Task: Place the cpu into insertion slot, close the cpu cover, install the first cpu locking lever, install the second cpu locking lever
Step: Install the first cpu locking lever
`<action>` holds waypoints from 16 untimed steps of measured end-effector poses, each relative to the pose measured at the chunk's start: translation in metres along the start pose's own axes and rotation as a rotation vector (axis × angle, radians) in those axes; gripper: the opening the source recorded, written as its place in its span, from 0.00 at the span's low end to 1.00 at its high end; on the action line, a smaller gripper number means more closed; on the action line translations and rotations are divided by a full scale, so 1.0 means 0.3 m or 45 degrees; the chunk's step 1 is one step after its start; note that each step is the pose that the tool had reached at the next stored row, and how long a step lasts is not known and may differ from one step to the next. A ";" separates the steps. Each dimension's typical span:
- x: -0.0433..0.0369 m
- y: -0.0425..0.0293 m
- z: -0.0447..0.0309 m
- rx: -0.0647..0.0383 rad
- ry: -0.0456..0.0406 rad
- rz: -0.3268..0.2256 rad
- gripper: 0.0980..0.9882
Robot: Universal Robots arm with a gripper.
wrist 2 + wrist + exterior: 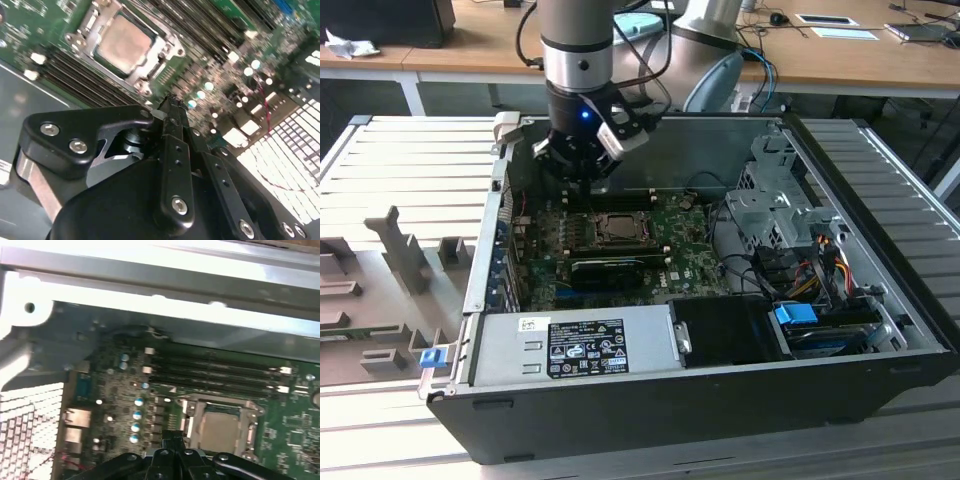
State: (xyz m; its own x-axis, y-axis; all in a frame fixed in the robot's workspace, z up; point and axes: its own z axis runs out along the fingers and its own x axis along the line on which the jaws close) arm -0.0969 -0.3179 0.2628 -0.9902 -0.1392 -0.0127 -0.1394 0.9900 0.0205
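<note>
The cpu (125, 42) shows its pale metal top inside the insertion slot (616, 229) on the green board. The silvery cpu cover (159, 56) lies flat around it as a frame. In the first wrist view the cpu (220, 430) and the cpu cover (191, 416) sit just beside my fingertips. My gripper (582, 183) hangs over the board, a little towards the exterior view's left and back of the slot. Its black fingers (172, 117) are pressed together with nothing between them. How the locking levers stand I cannot tell.
Long black memory slots (215, 371) run beside the socket towards the case's back wall (165, 285). A black graphics card (618, 269) lies in front of the socket. A power supply (575, 345), drive cage (775, 215) and cables (810, 265) crowd the open case.
</note>
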 end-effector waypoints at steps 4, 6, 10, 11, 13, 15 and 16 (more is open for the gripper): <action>0.044 0.021 0.006 -0.001 0.000 0.000 0.01; 0.050 0.036 0.008 -0.001 0.000 0.000 0.01; 0.046 0.070 0.013 -0.001 0.000 0.000 0.01; 0.045 0.078 0.014 -0.002 0.000 0.000 0.01; 0.038 0.087 0.015 -0.002 0.000 -0.001 0.01; 0.015 0.090 0.017 -0.002 0.000 0.000 0.01; 0.002 0.089 0.017 -0.002 0.000 0.000 0.01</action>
State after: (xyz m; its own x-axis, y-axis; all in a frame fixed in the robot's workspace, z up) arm -0.1010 -0.2915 0.2582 -0.9902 -0.1393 -0.0129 -0.1395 0.9900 0.0217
